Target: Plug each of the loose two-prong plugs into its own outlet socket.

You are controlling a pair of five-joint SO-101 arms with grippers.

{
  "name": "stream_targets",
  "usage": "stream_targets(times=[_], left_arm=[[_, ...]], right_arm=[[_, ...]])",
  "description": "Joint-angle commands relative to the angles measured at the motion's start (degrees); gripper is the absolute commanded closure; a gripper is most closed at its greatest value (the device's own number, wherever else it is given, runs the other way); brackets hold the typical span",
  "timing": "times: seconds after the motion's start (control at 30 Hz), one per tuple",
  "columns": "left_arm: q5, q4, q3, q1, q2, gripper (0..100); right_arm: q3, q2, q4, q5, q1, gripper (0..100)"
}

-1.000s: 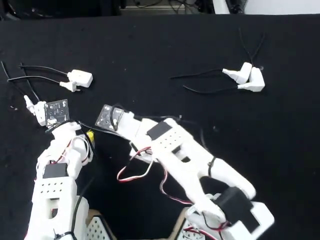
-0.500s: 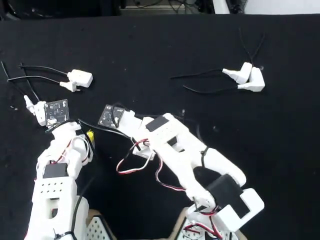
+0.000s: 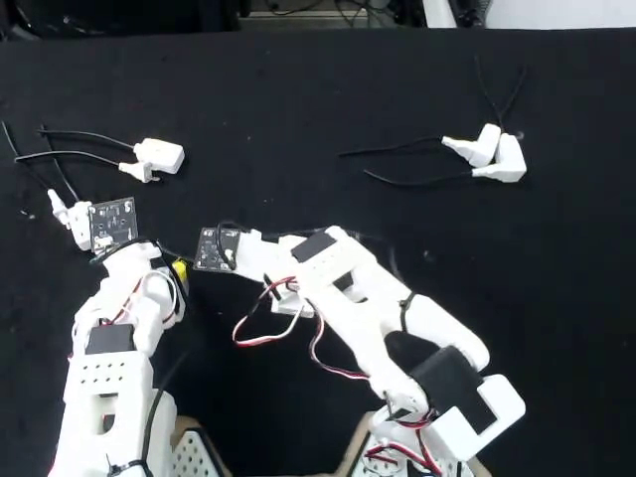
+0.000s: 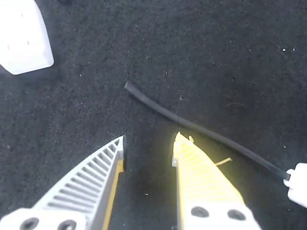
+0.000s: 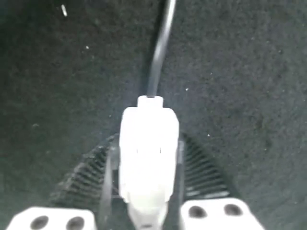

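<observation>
Lowered and turned slightly since a second ago, the right arm has had its wrist kept close beside the left arm, while the left arm and the white pieces on the black table are seen unmoved. In the right wrist view, the right gripper is clamped on a white plug, whose black cord is led away over the cloth. In the left wrist view, the left gripper is held with its white and yellow fingers apart above the cloth. Just beyond the yellow tip a thin black cable is laid, one end loose and the other joined to a white piece at the right edge. A white outlet block is seen in the upper left corner. Farther off in the high view, a stray plug is found at the left edge beside the left wrist. In the upper left, an outlet socket and a smaller plug are laid just beside each other. In the upper right, two white connectors are seen touching; which is plug and which socket cannot be told.
</observation>
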Motion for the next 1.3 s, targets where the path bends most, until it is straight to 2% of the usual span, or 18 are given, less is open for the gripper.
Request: stream_targets(times=[0.0,0.1,0.33,0.53,0.7,0.87,1.03,1.27], left_arm=[[0.2,-0.5,-2.7,-0.7,-0.4,83],[0.2,-0.5,-2.7,-0.7,-0.4,83],[0.2,-0.6,-2.7,-0.6,-0.4,83],[0.2,-0.6,-2.7,-0.6,-0.4,83],[0.2,-0.7,-2.7,-0.7,-0.3,83],[0.2,-0.6,-2.7,-0.7,-0.4,83],[0.2,-0.6,-2.7,-0.7,-0.4,83],[0.2,-0.5,-2.9,-0.7,-0.4,83]], right_arm=[[-0.5,-0.5,-0.5,0.6,2.5,98.0],[-3.0,-0.5,-0.3,-3.5,5.1,98.7],[-9.6,0.1,1.7,-20.7,11.3,98.7],[-10.9,0.5,6.3,-21.9,11.4,98.6],[-16.1,7.6,11.7,-23.7,11.3,97.8],[-25.4,18.0,17.5,-26.1,10.5,82.8],[-29.6,19.8,22.9,-25.2,10.5,85.7],[-29.6,19.8,23.7,-23.5,10.5,86.0]])
